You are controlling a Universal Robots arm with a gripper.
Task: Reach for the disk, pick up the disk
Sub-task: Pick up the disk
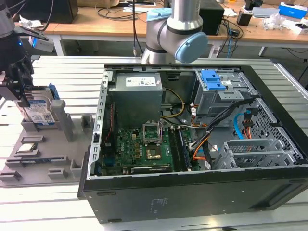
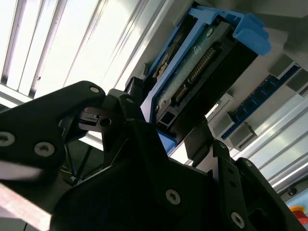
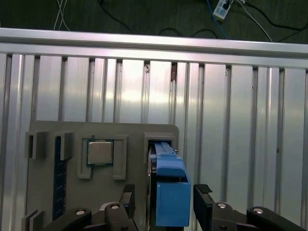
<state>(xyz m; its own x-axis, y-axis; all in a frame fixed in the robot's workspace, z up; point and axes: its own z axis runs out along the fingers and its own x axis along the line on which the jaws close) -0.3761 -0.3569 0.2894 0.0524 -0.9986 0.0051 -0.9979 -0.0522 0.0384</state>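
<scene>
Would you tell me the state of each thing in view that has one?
hand: open, fingers either side of the disk.
disk: standing on edge in the grey holder.
processor chip: lying flat in a holder recess.
computer case: on its side, panel off, inside exposed.

Tool (image 3: 164, 193) astride upright disk (image 3: 168, 171), fingers (image 3: 202, 193) seemingly clear of it, chip (image 3: 99, 153) nearby
</scene>
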